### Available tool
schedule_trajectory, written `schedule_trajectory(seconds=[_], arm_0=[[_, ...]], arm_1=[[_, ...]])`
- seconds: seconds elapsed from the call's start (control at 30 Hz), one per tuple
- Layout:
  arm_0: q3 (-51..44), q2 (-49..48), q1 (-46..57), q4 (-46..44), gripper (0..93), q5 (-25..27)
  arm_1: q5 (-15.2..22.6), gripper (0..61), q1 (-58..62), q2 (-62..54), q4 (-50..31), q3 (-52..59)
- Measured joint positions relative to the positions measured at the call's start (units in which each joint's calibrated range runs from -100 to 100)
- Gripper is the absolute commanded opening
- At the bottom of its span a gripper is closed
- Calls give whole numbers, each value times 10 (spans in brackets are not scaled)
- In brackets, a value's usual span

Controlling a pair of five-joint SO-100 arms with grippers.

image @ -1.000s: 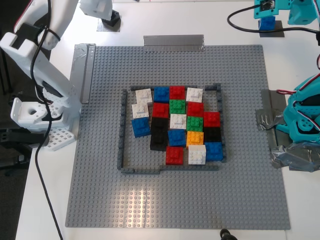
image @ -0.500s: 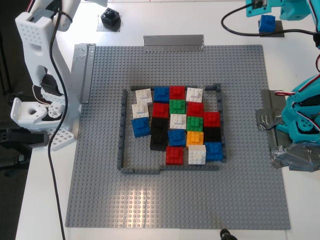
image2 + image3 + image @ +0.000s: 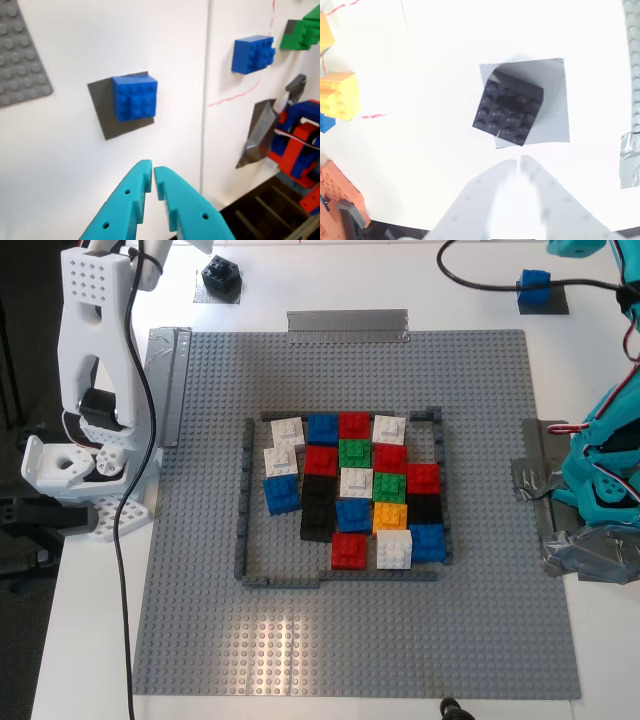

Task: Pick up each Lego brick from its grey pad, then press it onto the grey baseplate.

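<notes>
Exterior view: the baseplate [image 3: 200, 640] has bare studs around its frame [image 3: 243, 510].

First wrist view: my first gripper [image 3: 151, 182], pinched together and empty, hangs near a blue brick [image 3: 134, 97] on its pad [image 3: 102, 107].

Second wrist view: my second gripper [image 3: 519, 167], closed and empty, hangs beside a black brick [image 3: 508, 108] on a pad [image 3: 552, 100].

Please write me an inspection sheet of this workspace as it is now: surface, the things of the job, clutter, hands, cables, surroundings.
Surface: white table, bare where seen.
Job's things: grey baseplate with a low frame around many coloured bricks; blue brick sits on its grey pad; black brick sits turned on the other pad.
Clutter: tape strip at the baseplate's far edge; spare blue brick and yellow brick off the pads.
Hands: my first hand shut, empty, short of the blue brick; my second hand blurred, state unclear.
Cables: black cable hangs by the white arm.
Surroundings: dark floor, brick builds at the table's edge.
</notes>
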Motion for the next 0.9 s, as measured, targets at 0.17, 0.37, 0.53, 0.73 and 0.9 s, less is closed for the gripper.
schedule_trajectory(seconds=[0.17,0.37,0.53,0.73,0.9], arm_0=[[-156,93,5,57,73,-17],[-332,188,6,157,110,-20],[-363,221,10,222,197,-20],[-366,227,20,257,199,-21],[-367,259,20,257,199,-20]], arm_1=[[-9,182,-10,38,-6,-36],[-31,219,-10,46,-29,-28],[-48,246,-10,75,-35,-28],[-65,250,-8,90,-16,-28],[-67,239,8,90,-16,-28]])
